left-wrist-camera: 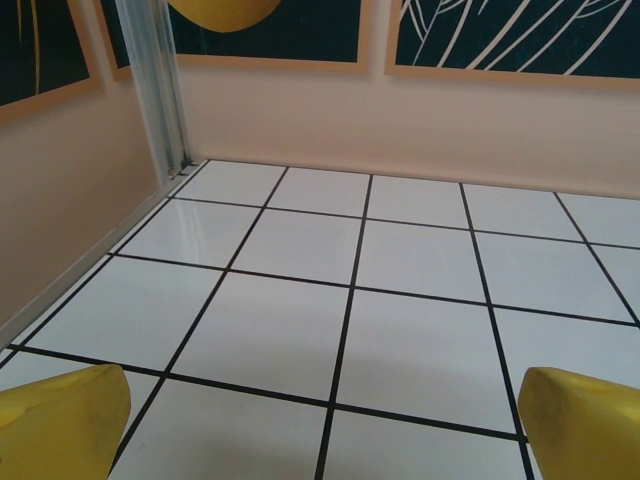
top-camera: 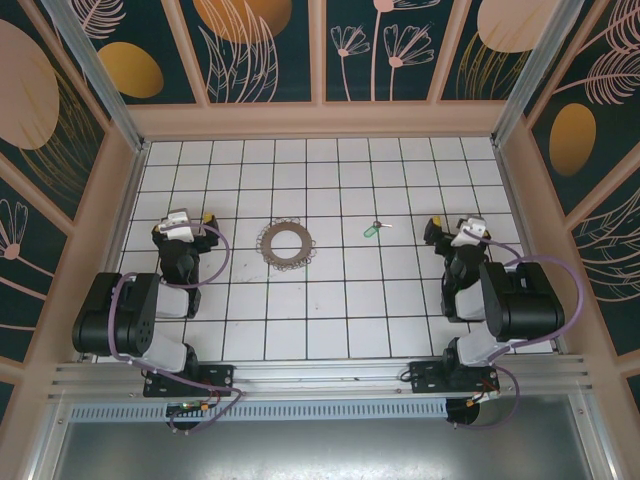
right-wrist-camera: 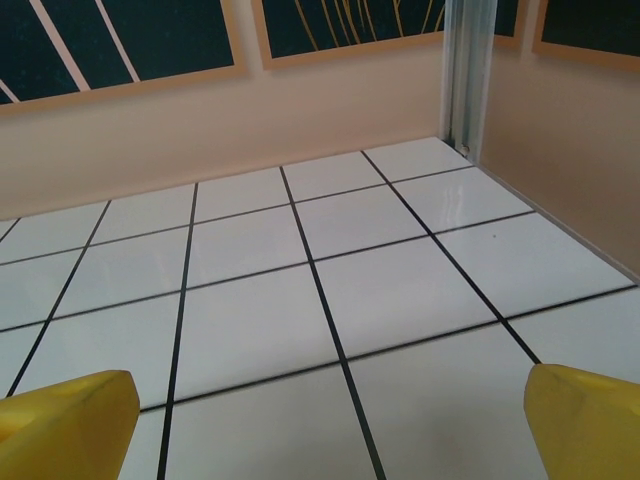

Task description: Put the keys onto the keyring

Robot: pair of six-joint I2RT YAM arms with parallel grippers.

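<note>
The keyring (top-camera: 286, 243), a flat grey-brown ring with a scalloped rim, lies on the white tiled floor near the middle of the top view. The key (top-camera: 375, 228), with its light-green head and thin metal part, lies about three tiles to the ring's right. My left gripper (top-camera: 183, 216) rests at the left, well apart from the ring. In the left wrist view its yellow fingertips (left-wrist-camera: 62, 420) stand wide apart over bare tile. My right gripper (top-camera: 457, 224) sits to the right of the key, and its yellow fingertips (right-wrist-camera: 590, 420) are likewise spread with nothing between them.
Peach walls with dark floral panels (top-camera: 265, 45) enclose the floor on three sides. Aluminium posts (left-wrist-camera: 155, 85) (right-wrist-camera: 468, 70) stand at the back corners. Both arm bases sit on a metal rail (top-camera: 320, 380) at the near edge.
</note>
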